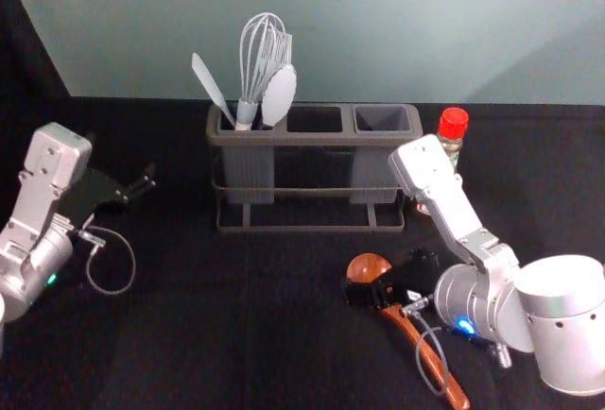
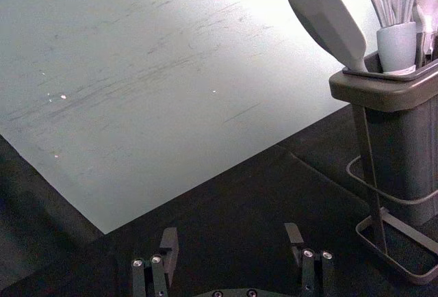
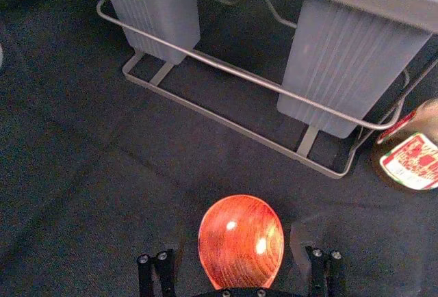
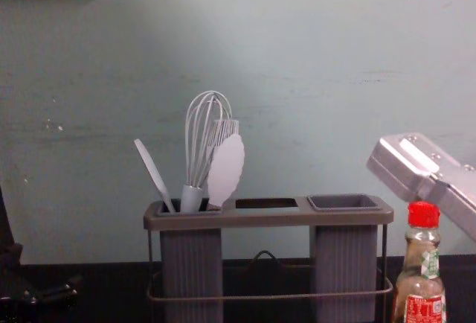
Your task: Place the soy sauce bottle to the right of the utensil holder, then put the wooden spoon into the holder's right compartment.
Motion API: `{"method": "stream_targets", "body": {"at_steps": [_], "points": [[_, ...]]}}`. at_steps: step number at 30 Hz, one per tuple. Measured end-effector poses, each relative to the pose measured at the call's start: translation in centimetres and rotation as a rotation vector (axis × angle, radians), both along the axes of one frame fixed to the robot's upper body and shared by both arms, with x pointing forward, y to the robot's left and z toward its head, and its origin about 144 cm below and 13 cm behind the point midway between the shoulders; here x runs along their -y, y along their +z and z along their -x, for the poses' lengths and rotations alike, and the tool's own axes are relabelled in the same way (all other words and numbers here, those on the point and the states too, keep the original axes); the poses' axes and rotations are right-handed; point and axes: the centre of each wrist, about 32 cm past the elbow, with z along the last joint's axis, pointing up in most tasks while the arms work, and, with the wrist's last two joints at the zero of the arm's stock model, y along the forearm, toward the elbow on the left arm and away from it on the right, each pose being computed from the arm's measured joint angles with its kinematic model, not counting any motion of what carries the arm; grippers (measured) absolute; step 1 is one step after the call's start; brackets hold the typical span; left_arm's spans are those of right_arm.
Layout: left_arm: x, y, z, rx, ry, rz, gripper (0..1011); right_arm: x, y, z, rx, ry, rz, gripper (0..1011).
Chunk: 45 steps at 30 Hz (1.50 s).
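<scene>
With the right gripper (image 3: 237, 246) released astride the wooden spoon (image 1: 365, 265), centre on the neck and squeeze evenly before lifting toward the right compartment (image 1: 383, 119), ahead of the gripper (mind the soy sauce bottle (image 1: 453, 124), ahead and rightward). Leave idle the left gripper (image 2: 231, 230), also released, well leftward.

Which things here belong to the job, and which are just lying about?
For the job:
soy sauce bottle
utensil holder
wooden spoon
right tool, open around the spoon

Just there:
whisk and spatula, left compartment
left tool, open, far left
</scene>
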Motion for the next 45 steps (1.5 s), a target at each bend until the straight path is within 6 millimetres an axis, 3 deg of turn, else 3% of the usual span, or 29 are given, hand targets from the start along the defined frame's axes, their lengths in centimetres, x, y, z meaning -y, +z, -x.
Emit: {"method": "stream_targets", "body": {"at_steps": [45], "points": [[0.0,0.0,0.0,0.0,0.0,0.0,1011,-1.1,-0.1,-3.0,-0.101,0.014,0.065,1003]]}}
